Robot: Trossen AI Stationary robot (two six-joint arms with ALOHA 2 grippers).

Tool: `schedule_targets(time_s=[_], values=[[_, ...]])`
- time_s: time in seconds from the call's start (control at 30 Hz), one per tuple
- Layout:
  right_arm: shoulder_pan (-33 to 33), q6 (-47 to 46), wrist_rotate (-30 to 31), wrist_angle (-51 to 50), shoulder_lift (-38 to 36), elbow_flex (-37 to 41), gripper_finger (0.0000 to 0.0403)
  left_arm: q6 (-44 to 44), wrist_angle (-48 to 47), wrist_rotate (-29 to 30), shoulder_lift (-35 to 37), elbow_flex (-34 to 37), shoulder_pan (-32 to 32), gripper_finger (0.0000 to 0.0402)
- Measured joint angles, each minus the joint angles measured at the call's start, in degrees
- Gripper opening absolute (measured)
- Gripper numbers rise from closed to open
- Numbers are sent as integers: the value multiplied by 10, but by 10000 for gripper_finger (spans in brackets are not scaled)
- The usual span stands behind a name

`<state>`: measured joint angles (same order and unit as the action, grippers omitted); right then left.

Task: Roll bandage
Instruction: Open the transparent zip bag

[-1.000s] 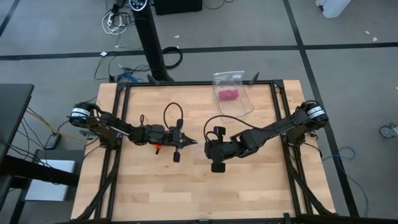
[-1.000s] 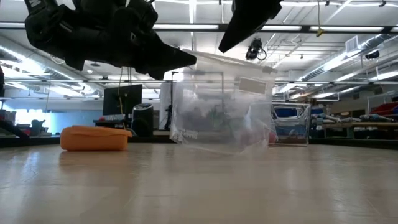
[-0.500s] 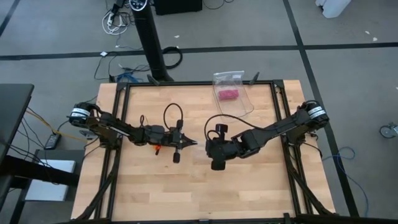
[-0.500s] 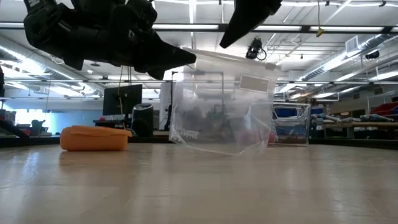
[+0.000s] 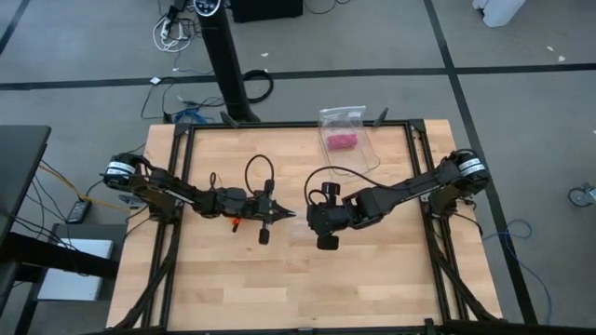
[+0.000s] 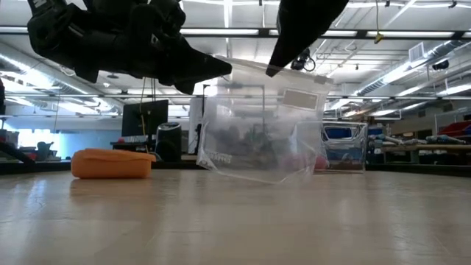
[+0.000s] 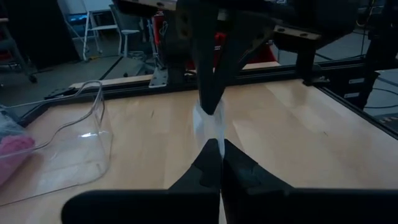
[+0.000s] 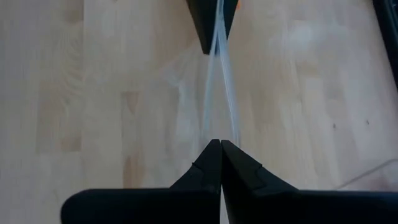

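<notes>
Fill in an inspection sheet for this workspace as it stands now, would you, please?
Surface: light wooden table in a black frame.
Job's things: orange bandage, a compact roll lying on the table by the left arm, not held.
Clutter: clear plastic bag at the far edge with a pink bundle inside; another clear plastic bag hanging between the grippers.
Grippers: left gripper and right gripper tip to tip mid-table, both shut at the mouth of the hanging bag.
Cables: black cable loops on the arms; loose cables on the floor.
Surroundings: black stand post behind the table; no people seen.
</notes>
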<state>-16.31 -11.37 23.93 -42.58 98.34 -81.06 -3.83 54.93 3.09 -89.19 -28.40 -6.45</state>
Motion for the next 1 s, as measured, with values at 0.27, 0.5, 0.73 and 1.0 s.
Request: schedule_targets(time_s=[0.27,0.5,0.73,1.0], values=[[14,10,-12,30,10,0,5,4,6,-1,0,0,0,1],[27,17,-87,53,17,0,2,10,4,-7,0,-14,-1,1],[25,-61,-79,9,11,0,66,11,15,-13,7,-17,-1,1],[14,-46,-62,58,-1,-1,115,17,51,11,7,-11,-34,1]])
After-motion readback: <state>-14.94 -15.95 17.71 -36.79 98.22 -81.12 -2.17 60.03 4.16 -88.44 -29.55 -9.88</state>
